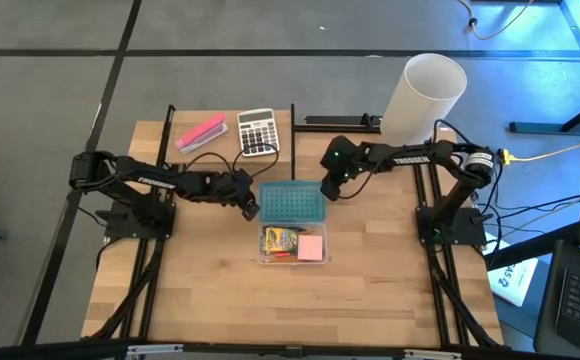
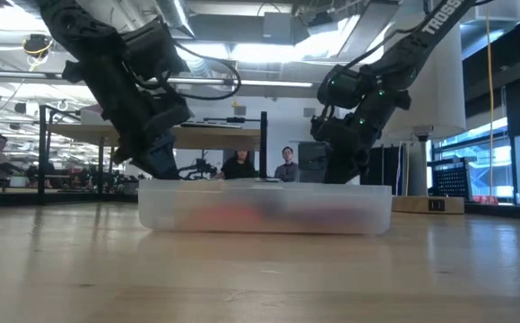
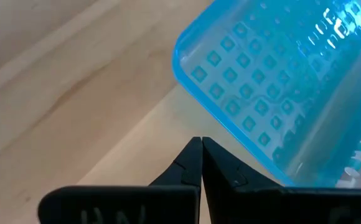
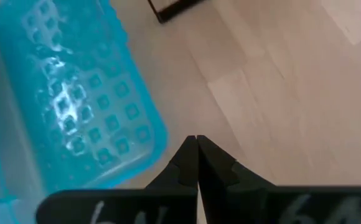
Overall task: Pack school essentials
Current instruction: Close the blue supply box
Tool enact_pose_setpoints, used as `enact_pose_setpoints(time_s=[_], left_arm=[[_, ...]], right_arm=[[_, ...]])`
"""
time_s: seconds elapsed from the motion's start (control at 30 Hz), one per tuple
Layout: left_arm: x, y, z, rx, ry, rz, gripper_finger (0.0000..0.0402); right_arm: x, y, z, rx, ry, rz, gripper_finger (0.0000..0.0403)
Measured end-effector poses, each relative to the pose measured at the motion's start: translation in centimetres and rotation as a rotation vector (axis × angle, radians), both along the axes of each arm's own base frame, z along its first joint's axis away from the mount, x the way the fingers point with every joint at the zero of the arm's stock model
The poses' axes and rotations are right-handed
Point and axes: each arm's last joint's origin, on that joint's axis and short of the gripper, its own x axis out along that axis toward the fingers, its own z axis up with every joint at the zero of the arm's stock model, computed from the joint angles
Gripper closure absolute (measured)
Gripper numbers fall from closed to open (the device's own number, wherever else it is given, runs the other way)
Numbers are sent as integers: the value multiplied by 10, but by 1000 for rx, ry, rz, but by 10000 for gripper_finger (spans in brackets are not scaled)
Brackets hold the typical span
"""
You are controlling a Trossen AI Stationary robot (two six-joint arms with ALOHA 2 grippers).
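Note:
A blue studded lid (image 1: 291, 200) lies flat on the table, just beyond a clear box (image 1: 293, 243). Inside the box are the yellow-green crayon box (image 1: 281, 240) and the pale pink sticky-note pad (image 1: 312, 247); something orange-red shows at the box's near wall. My left gripper (image 1: 251, 208) is shut beside the lid's left end (image 3: 193, 68), its tips (image 3: 201, 142) over bare wood. My right gripper (image 1: 328, 192) is shut beside the lid's right end (image 4: 149, 134), its tips (image 4: 196, 140) also over wood. In the low view the box (image 2: 264, 208) stands in front of both grippers. Scissors and eraser are not seen.
A white-grey calculator (image 1: 258, 131) and a long pink stapler (image 1: 201, 132) lie near the table's far edge. A tall white cylinder (image 1: 425, 95) stands at the far right corner, with a black bar (image 1: 340, 121) beside it. Bare wood lies on the near side of the box. People sit in the room behind.

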Motion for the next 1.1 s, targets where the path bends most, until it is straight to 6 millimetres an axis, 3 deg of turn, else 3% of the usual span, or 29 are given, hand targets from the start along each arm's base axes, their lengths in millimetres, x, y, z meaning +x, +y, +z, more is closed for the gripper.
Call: enact_pose_setpoints(time_s=[0.27,0.6,1.1], left_arm=[[0,6,-5,18,28,-5,401],[16,9,-22,25,-5,-47,401],[21,9,-18,40,-70,-84,401]], right_arm=[[1,0,0,13,-14,12,402],[1,0,0,15,-15,10,402],[2,1,1,45,-42,42,402]])
